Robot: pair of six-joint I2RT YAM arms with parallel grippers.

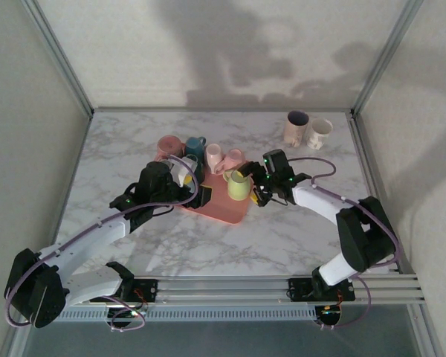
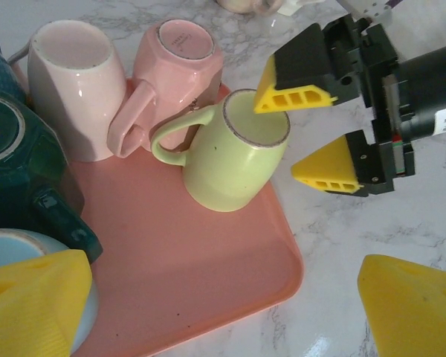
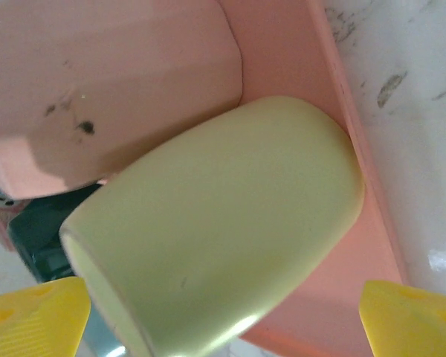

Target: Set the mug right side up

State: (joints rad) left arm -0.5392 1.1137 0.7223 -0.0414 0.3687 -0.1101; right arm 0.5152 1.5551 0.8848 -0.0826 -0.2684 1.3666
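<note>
A yellow-green mug (image 1: 238,186) (image 2: 234,160) (image 3: 215,238) stands base-up at the right side of a pink tray (image 1: 221,210) (image 2: 178,282) (image 3: 282,44), its handle toward the other mugs. My right gripper (image 1: 256,184) (image 2: 312,134) (image 3: 223,331) is open, its yellow fingers on either side of the mug's upper part, with gaps showing. One finger (image 2: 297,93) overlaps the base in the left wrist view. My left gripper (image 1: 186,175) (image 2: 223,320) hovers open over the tray's near part, holding nothing.
On the tray behind the green mug are a pink mug (image 2: 178,59) with its base up, a pale pink mug (image 2: 70,82) and dark teal mugs (image 2: 15,163). Two more mugs (image 1: 306,130) stand at the back right of the marble table (image 1: 282,238).
</note>
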